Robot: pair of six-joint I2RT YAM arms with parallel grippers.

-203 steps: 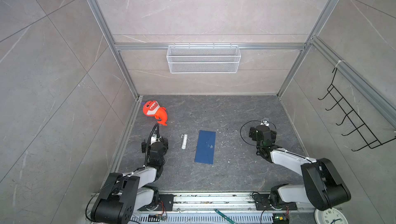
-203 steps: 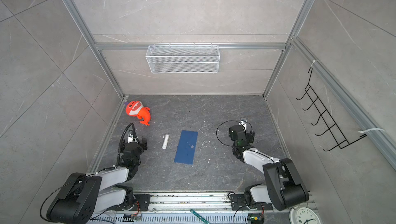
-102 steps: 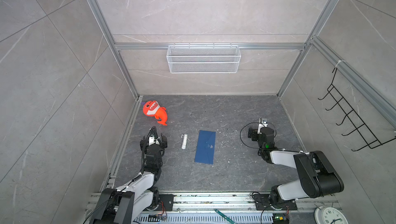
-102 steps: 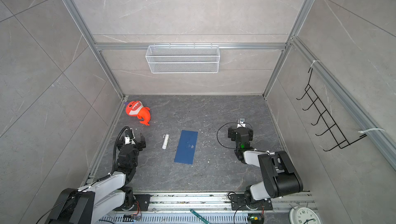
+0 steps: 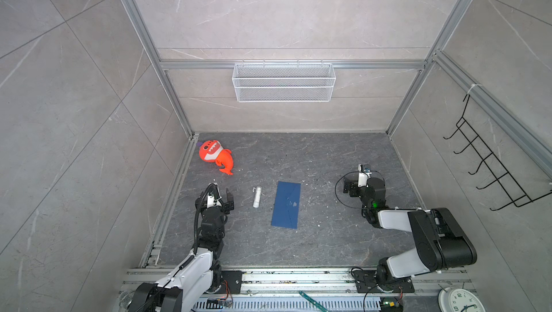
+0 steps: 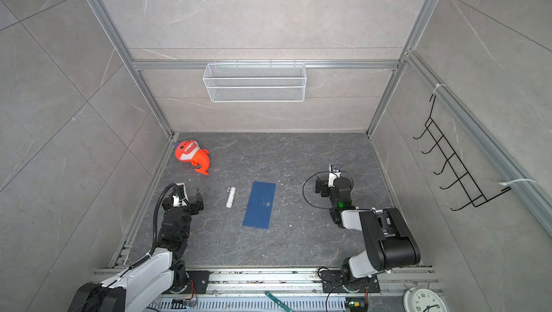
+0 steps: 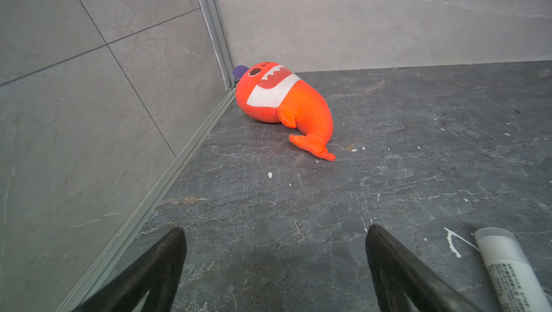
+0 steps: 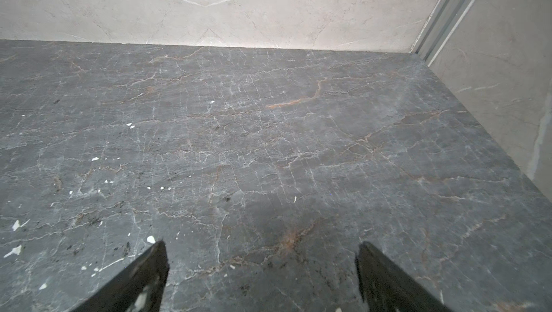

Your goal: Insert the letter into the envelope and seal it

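Observation:
The dark navy envelope lies flat in the middle of the grey stone table, flap folded down, with a small pale mark on it. The letter is out of view in every frame. My left gripper hovers low at the table's left, open and empty, left of the envelope. My right gripper is open and empty over bare table to the envelope's right. Neither gripper touches the envelope.
A white glue stick lies between the left gripper and the envelope. An orange plush toy sits in the back left corner. A wire basket hangs on the back wall, and a black hook rack on the right wall.
Both arms have changed posture, their elbows shifting near the front rail, while the grippers stay close to their earlier places. Envelope and glue stick have not moved.

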